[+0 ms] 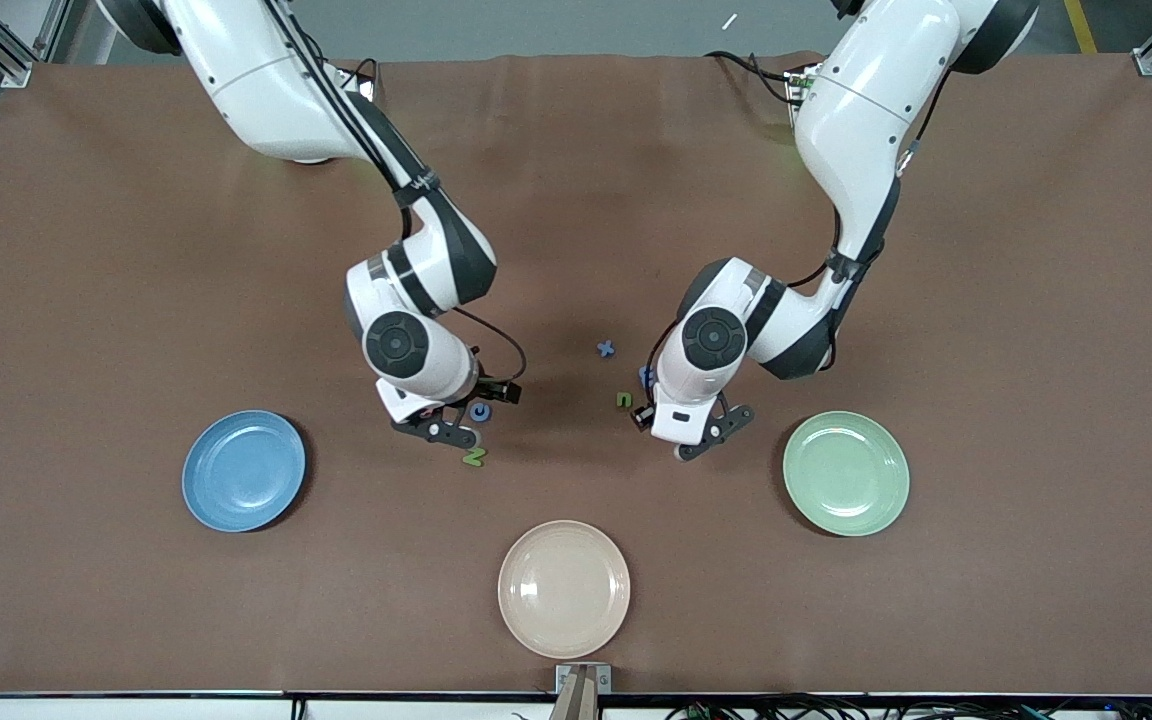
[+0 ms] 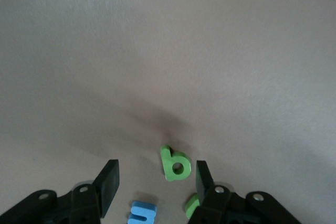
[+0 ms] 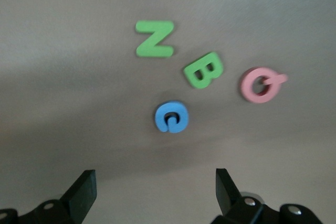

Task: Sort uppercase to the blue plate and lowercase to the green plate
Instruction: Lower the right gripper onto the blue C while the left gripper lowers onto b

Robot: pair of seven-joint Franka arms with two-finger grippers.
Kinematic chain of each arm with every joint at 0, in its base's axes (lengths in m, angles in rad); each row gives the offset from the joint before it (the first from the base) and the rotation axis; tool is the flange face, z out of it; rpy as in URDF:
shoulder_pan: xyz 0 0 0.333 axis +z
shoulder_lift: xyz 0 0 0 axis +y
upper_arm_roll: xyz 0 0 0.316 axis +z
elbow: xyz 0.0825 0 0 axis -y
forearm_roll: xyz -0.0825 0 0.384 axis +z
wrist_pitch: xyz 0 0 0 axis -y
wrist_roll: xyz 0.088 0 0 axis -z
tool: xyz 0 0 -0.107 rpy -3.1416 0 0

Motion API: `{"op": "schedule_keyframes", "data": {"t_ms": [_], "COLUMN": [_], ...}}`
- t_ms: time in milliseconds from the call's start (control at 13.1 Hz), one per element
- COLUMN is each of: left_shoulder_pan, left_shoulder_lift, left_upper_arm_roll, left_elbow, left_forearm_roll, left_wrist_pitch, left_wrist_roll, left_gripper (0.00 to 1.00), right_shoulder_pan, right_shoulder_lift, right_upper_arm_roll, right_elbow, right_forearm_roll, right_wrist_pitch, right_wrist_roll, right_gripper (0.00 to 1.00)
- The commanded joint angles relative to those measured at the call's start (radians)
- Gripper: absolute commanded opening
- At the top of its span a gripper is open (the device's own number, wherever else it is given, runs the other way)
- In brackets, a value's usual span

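Observation:
My right gripper (image 1: 441,428) is open and low over the table beside the capitals. Its wrist view shows green N (image 3: 155,39), green B (image 3: 205,70), pink Q (image 3: 261,84) and blue G (image 3: 171,117) ahead of the open gripper (image 3: 155,179). In the front view only G (image 1: 480,411) and N (image 1: 474,457) show clearly. My left gripper (image 1: 704,436) is open and low. The green stemmed letter (image 2: 175,163) and blue m (image 2: 142,213) lie between its fingers (image 2: 156,174). Blue x (image 1: 606,348) and green n (image 1: 624,399) lie beside it. The blue plate (image 1: 244,470) and green plate (image 1: 846,473) hold nothing.
A cream-beige plate (image 1: 564,588) sits nearest the front camera, midway between the two other plates. A green piece (image 2: 191,205) shows partly hidden by one left finger. Brown table cloth spreads wide around both arms.

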State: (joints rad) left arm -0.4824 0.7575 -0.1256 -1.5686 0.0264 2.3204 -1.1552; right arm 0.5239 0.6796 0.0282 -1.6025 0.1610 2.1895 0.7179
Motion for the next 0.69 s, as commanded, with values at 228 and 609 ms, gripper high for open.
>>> {"op": "schedule_keyframes", "data": {"t_ms": [228, 609], "left_shoulder_pan": [-0.018, -0.021], "left_shoulder_lift": [0.042, 0.054], "left_upper_arm_roll": [0.014, 0.014], "left_elbow": [0.022, 0.024], "left_forearm_roll": [0.003, 0.004], "left_wrist_pitch": [0.046, 0.065], "left_wrist_roll": [-0.024, -0.027], "left_gripper": [0.58, 0.55], "right_shoulder_pan": [-0.013, -0.008], "right_shoulder_lift": [0.032, 0.057], "right_upper_arm_roll": [-0.014, -0.014], "right_elbow": [-0.01, -0.026], "right_forearm_roll": [0.002, -0.009], "right_wrist_pitch": [0.076, 0.128], "right_wrist_roll": [0.018, 0.018], "right_gripper": [0.98, 0.87]}}
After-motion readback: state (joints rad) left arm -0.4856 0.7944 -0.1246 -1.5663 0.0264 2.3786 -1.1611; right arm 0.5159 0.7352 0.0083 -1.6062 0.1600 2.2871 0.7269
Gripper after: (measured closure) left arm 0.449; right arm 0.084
